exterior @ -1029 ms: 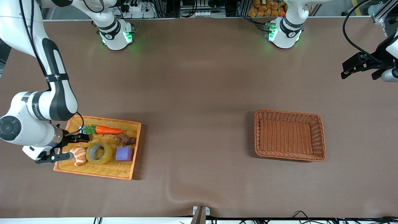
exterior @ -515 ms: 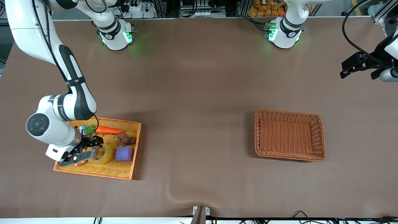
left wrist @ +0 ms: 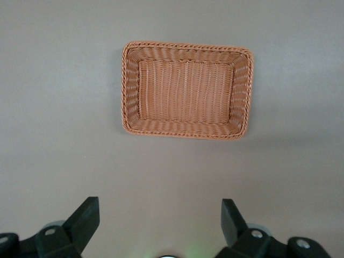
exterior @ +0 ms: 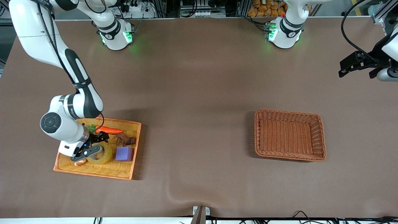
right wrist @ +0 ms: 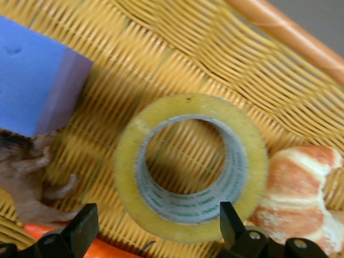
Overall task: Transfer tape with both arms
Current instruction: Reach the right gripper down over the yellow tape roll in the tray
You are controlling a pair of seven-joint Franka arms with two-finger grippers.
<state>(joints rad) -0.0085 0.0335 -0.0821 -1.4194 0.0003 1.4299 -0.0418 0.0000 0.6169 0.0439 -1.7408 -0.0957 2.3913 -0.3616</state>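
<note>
Over the last second my right arm [exterior: 74, 71] has swung in from the table edge, carrying my right gripper [exterior: 92, 145] from beside the croissant to a spot over the tape; my left arm has hardly stirred.

The brown table [exterior: 199, 93] carries two baskets, well apart. Toward my left arm's end sits the brown wicker basket [exterior: 320, 137], holding nothing; my left wrist view looks straight down on it [left wrist: 129, 97]. Toward my right arm's end lies the flat orange tray [exterior: 93, 172] with all the small things in it.

My left arm [exterior: 387, 46] waits up at its end of the table, its left gripper [exterior: 349, 67] released, fingers [left wrist: 83, 220] spread wide over bare table.

My right gripper hangs low over the tray, fingers [right wrist: 80, 228] wide apart and grasping nothing.

In the tray, the tape [exterior: 102, 155] lies flat, ring side up, its grey-white core [right wrist: 231, 177] showing in the right wrist view, where the roll [right wrist: 129, 156] fills the middle. The purple block [exterior: 124, 153] lies just beside it, toward the table's middle. The croissant [right wrist: 295, 188] touches the roll on the tray's outer side, mostly hidden under my gripper in the front view. Farther from the front camera lie the orange carrot [exterior: 110, 130] and a small brown figure [exterior: 126, 140].
</note>
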